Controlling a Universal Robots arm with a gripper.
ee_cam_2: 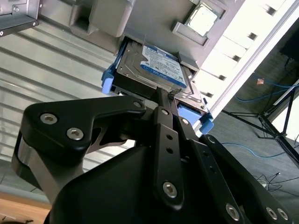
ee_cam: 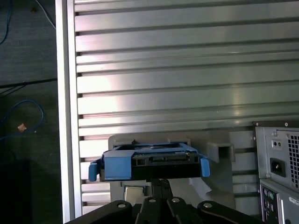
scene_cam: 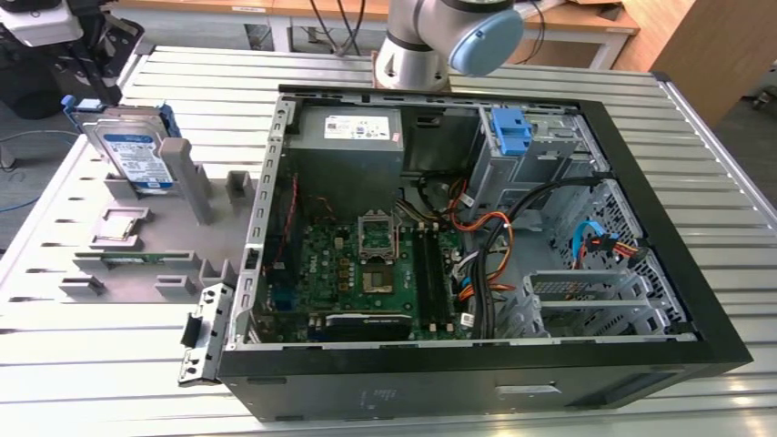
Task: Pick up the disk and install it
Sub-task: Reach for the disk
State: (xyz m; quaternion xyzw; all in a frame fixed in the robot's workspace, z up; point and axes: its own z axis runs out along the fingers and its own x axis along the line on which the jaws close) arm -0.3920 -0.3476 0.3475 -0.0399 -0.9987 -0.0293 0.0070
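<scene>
The disk (scene_cam: 136, 153) is a silver drive with a white-and-blue label in a blue rail frame. It stands upright in a grey holder (scene_cam: 182, 196) at the exterior view's left, outside the computer case. In the second wrist view the disk (ee_cam_2: 159, 67) lies just beyond my gripper (ee_cam_2: 169, 95), whose fingers stand together at the drive's near edge with nothing between them. The first wrist view shows the disk's (ee_cam: 149, 163) connector end directly past the gripper (ee_cam: 160, 183). In the exterior view the gripper's black body (scene_cam: 91, 77) hangs above the disk.
An open black computer case (scene_cam: 486, 369) lies on the slatted metal table (scene_cam: 401, 68), with a motherboard (scene_cam: 364, 264), a grey power supply (scene_cam: 352, 135), cables and a drive bay with a blue latch (scene_cam: 512, 132). The table's edge (ee_cam: 65, 116) runs close beside the holder.
</scene>
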